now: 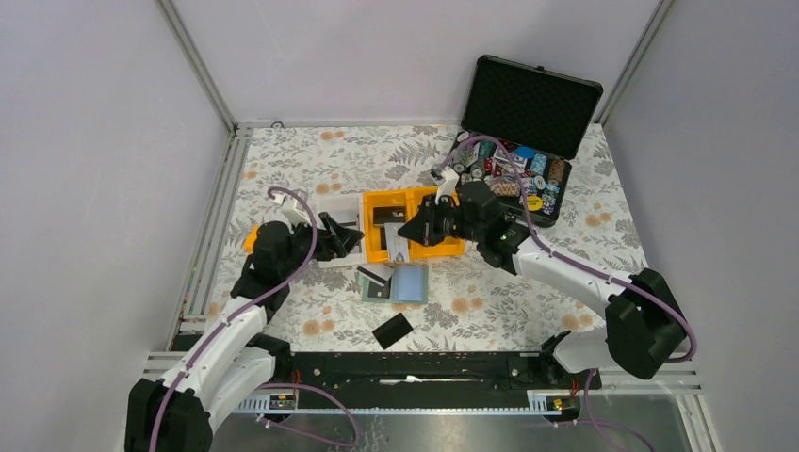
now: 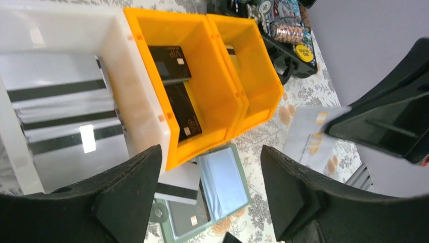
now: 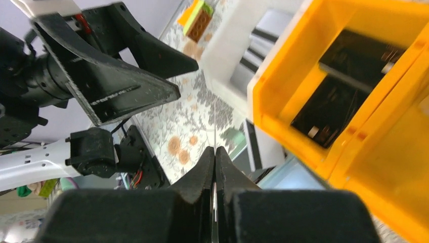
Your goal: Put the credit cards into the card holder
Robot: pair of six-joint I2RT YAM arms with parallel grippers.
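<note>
My left hand (image 2: pixel 211 157) hangs with its jaws spread wide and nothing between them, above the line where the white bin (image 2: pixel 132 86) meets the nearer yellow bin (image 2: pixel 217 96). The card holder (image 2: pixel 227 174) lies open on the tabletop (image 1: pixel 320 169) just below. Its far edge is right up against the yellow bin's near wall, so I have no gap on that side. A silvery striped card (image 2: pixel 177 185) rests at the far corner of its left page. My right hand (image 3: pixel 215 152) is clamped on a pale card (image 2: pixel 311 136), which I see edge-on as a thin sliver between the fingers. It hovers over the yellow bins, close to my left hand, with little room between the two. Black VIP cards (image 2: pixel 170 63) lie in the yellow bin and silver-grey striped cards (image 2: pixel 60 114) in the white one. One loose black card (image 1: pixel 392 330) sits on the near side of the holder, apart from it, with bare floral tabletop around it.
</note>
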